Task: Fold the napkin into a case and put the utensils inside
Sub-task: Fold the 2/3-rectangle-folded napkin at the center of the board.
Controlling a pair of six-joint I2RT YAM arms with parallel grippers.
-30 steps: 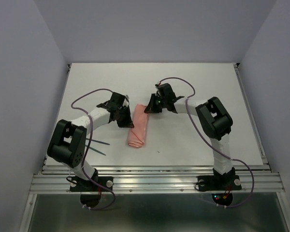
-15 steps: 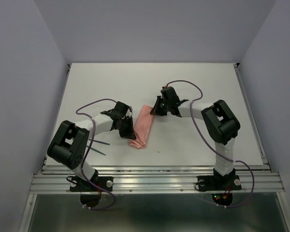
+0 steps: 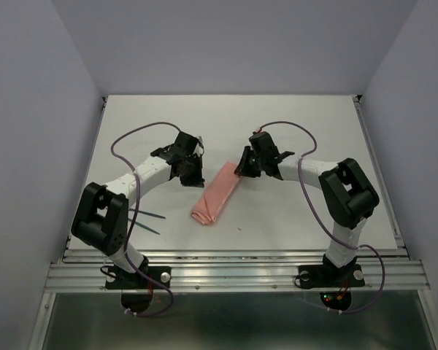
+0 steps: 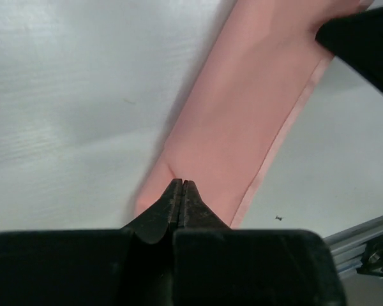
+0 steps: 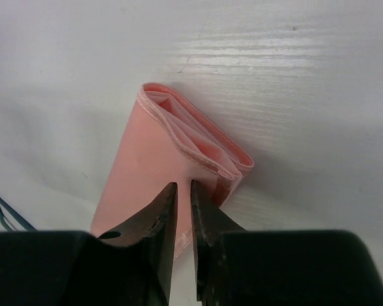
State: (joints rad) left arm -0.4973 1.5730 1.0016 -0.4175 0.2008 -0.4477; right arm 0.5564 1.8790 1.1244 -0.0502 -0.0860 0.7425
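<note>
Top external: case (image 3: 216, 195) now more diagonal.

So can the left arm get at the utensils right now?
Probably, but awkwardly: the utensils lie uncovered, tucked beside its own elbow, so the shut left gripper must fold far back.

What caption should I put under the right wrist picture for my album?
Right gripper, jaws slightly parted, above the layered end of a folded salmon-pink cloth napkin.

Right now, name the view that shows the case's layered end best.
Right wrist: the case faces it end-on, its stacked folds open to view. Top external shows the whole strip, small; left wrist shows only its flat upper face.
</note>
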